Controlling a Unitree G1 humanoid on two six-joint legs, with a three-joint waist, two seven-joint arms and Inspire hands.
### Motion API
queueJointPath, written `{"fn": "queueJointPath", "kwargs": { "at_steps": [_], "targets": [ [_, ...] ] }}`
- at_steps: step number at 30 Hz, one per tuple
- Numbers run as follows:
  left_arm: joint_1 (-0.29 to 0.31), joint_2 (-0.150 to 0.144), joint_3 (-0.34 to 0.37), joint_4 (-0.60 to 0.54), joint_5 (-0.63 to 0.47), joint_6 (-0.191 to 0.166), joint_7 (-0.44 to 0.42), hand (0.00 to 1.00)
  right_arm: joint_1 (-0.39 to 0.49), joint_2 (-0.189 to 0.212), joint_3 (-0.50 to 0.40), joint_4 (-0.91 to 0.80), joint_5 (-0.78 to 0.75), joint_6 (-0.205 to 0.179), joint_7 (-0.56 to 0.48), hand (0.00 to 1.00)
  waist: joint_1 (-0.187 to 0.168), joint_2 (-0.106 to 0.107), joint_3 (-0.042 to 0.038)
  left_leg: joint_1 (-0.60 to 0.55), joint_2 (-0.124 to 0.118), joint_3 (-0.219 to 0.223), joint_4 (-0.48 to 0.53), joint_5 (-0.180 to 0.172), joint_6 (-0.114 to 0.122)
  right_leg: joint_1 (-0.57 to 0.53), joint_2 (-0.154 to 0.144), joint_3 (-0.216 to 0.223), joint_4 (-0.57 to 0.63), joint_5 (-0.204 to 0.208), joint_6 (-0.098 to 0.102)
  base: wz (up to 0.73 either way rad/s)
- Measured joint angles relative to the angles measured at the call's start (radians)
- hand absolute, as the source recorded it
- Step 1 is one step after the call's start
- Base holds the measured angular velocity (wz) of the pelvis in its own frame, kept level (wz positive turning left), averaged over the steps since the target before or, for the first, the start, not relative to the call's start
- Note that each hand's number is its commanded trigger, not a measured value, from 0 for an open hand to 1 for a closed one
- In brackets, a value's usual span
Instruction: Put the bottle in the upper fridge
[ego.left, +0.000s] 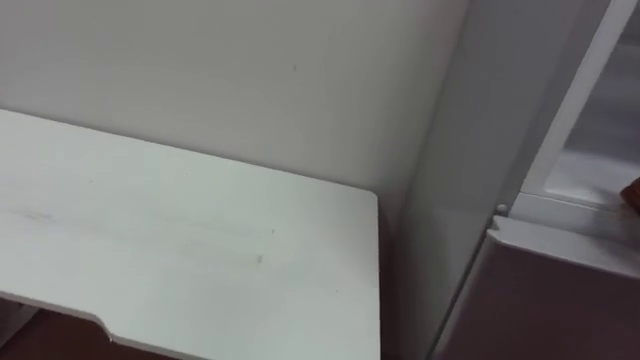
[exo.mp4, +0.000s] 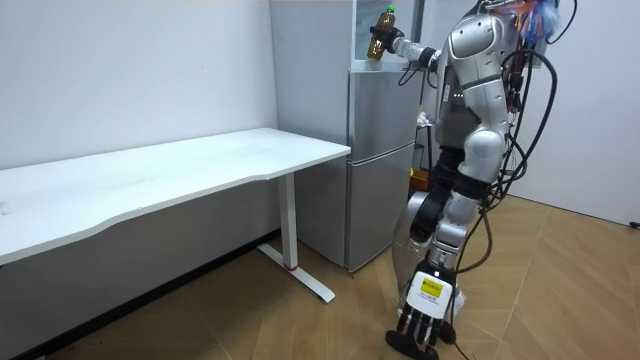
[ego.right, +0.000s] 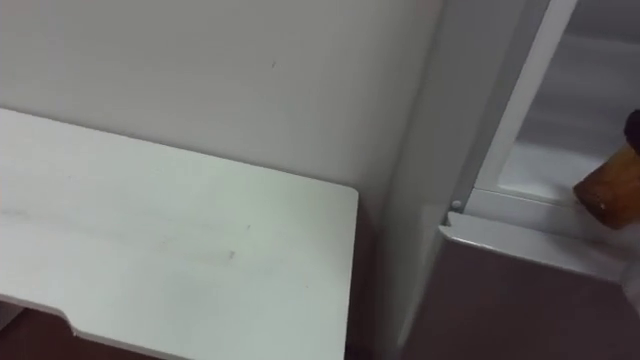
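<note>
A brown bottle (exo.mp4: 379, 35) with a green cap is held tilted at the mouth of the upper fridge compartment (ego.right: 560, 150), whose door stands open. My right hand (exo.mp4: 397, 46) is shut on the bottle, arm stretched out at shoulder height. In the right eye view the bottle's brown base (ego.right: 608, 188) hangs just above the compartment's white sill, at the picture's right edge. My left hand (exo.mp4: 424, 120) hangs low near the floor in front of the fridge (exo.mp4: 380, 150). I stand right in front of the fridge.
A long white table (ego.left: 180, 230) runs along the wall at my left, its end close to the fridge's grey side (ego.left: 470, 150). The lower fridge door (ego.right: 520, 300) is closed. Wooden floor lies behind me.
</note>
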Motion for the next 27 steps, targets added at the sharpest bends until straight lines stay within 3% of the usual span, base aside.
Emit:
{"fn": "queueJointPath", "kwargs": {
  "at_steps": [5, 15, 19, 27],
  "targets": [
    [0.005, 0.020, 0.005, 0.001, -0.002, -0.001, 0.010, 0.00, -0.010, -0.011, 0.051, 0.005, 0.000, 0.000, -0.038, 1.00, 0.026, -0.002, 0.0003, -0.001, 0.000, -0.008, 0.006, -0.002, -0.002, 0.006, -0.001, -0.028, 0.000, 0.000, 0.000, 0.04],
    [0.023, 0.039, 0.005, -0.003, 0.001, -0.006, 0.025, 0.00, -0.148, -0.028, 0.115, 0.146, 0.003, 0.000, -0.114, 1.00, 0.048, -0.008, 0.0010, -0.025, -0.003, -0.055, 0.044, -0.009, -0.005, 0.015, 0.001, -0.067, 0.000, 0.000, 0.000, 0.15],
    [0.037, 0.040, 0.012, -0.005, 0.000, 0.002, 0.025, 0.00, -0.219, -0.036, 0.164, 0.238, 0.012, 0.000, -0.097, 1.00, 0.054, -0.009, 0.0004, -0.033, -0.003, -0.062, 0.045, -0.010, -0.010, 0.016, 0.002, -0.074, -0.002, 0.000, 0.000, 0.06],
    [0.042, 0.045, 0.021, -0.045, 0.000, 0.018, 0.025, 0.00, -0.222, -0.070, 0.207, 0.341, 0.052, -0.002, 0.014, 1.00, 0.096, -0.012, -0.0022, -0.034, -0.004, -0.068, 0.042, -0.006, -0.009, 0.017, 0.002, -0.081, 0.000, 0.000, 0.000, 0.02]
  ]
}}
